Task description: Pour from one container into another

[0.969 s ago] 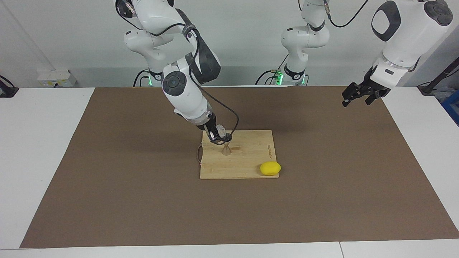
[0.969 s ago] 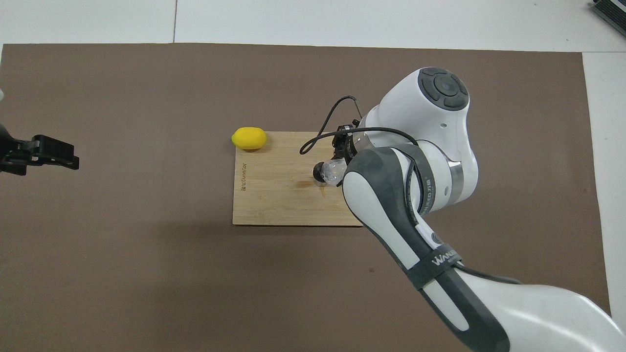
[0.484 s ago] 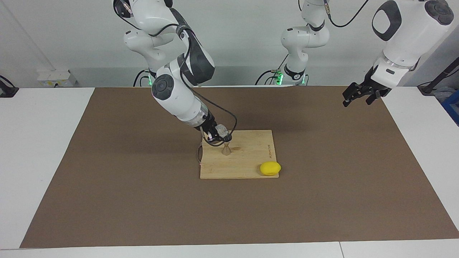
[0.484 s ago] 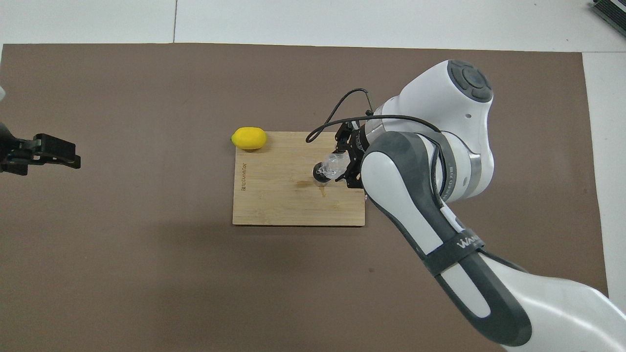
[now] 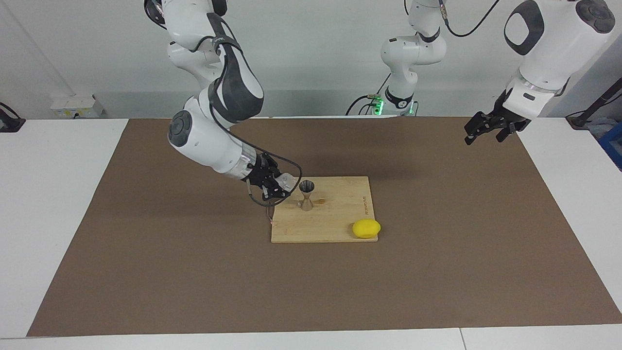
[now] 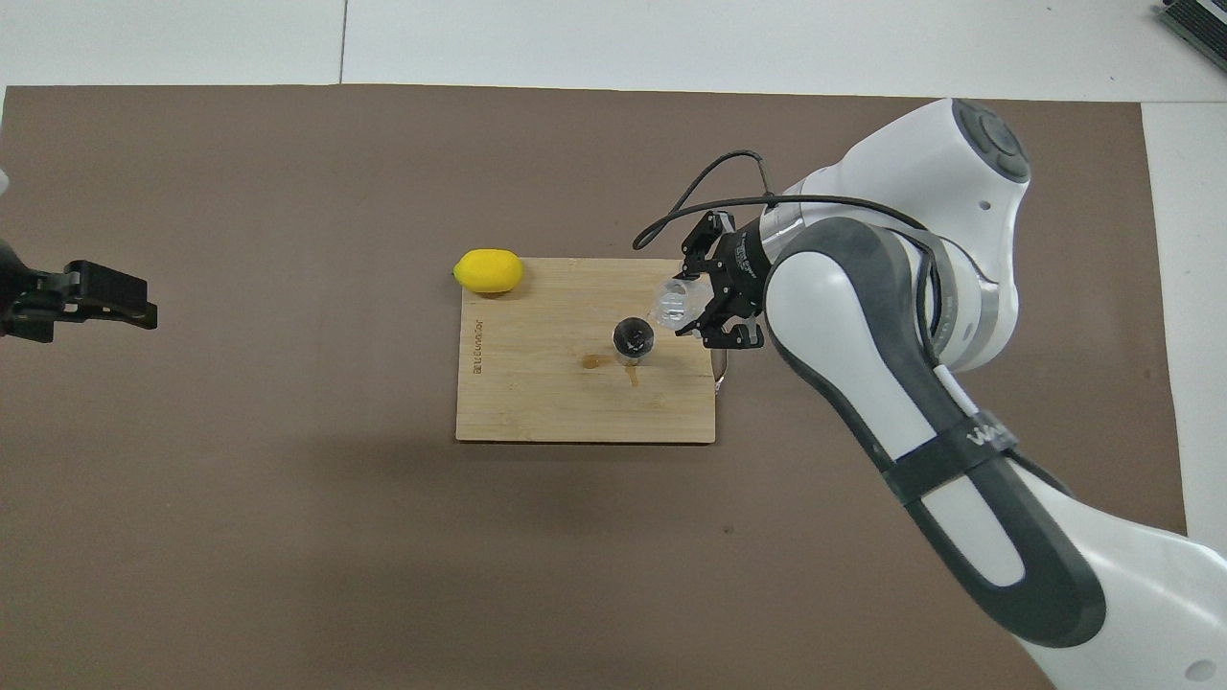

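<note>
Brown mat, bamboo board (image 5: 335,228), and the right gripper (image 5: 278,187) clamps the tilted glass tumbler (image 5: 287,183) just beside the upright jigger (image 5: 306,195), seemingly done pouring, moving clear next, while the left gripper (image 5: 488,129) waits, fingers spread.

There is one glass tumbler (image 5: 287,183), one steel jigger (image 5: 306,194), one lemon (image 5: 366,228), one cutting board (image 5: 335,218), one brown mat (image 5: 146,272) and two grippers.
</note>
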`<action>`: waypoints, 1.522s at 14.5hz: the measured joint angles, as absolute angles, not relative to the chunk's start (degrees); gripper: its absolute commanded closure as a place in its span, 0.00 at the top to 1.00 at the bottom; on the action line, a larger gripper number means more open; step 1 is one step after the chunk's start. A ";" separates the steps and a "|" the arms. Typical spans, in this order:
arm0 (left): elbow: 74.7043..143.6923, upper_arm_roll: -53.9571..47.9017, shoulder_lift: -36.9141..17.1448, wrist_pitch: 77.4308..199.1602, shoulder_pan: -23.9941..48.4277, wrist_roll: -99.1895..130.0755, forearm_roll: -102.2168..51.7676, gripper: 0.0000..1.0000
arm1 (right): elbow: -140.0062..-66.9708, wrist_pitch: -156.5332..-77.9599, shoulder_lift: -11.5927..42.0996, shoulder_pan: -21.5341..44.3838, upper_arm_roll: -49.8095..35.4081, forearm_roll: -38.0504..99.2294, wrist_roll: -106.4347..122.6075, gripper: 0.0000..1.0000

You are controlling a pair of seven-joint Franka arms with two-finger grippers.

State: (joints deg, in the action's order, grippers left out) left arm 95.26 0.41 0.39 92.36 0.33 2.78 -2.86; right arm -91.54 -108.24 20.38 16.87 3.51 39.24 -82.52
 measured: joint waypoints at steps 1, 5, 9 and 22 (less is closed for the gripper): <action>95.26 0.35 0.39 92.36 0.33 2.78 -2.86 1.00 | -91.55 -107.84 20.38 15.76 3.50 40.71 -81.68 0.00; 95.26 0.28 0.39 92.36 0.33 2.78 -2.86 1.00 | -92.56 -107.25 20.36 11.53 3.53 48.11 -77.71 0.00; 95.26 0.33 0.39 92.36 0.27 2.78 -2.85 1.00 | -96.12 -107.25 19.89 6.53 3.58 57.16 -73.77 0.00; 95.36 0.01 0.39 92.35 0.28 2.78 -2.83 1.00 | -107.70 -103.11 23.80 -5.85 3.57 74.83 -52.67 0.00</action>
State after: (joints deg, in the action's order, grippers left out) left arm 95.36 0.01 0.39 92.35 0.28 2.78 -2.83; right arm -107.70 -103.11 23.80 -5.85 3.57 74.83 -52.67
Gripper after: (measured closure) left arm 0.000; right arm 0.489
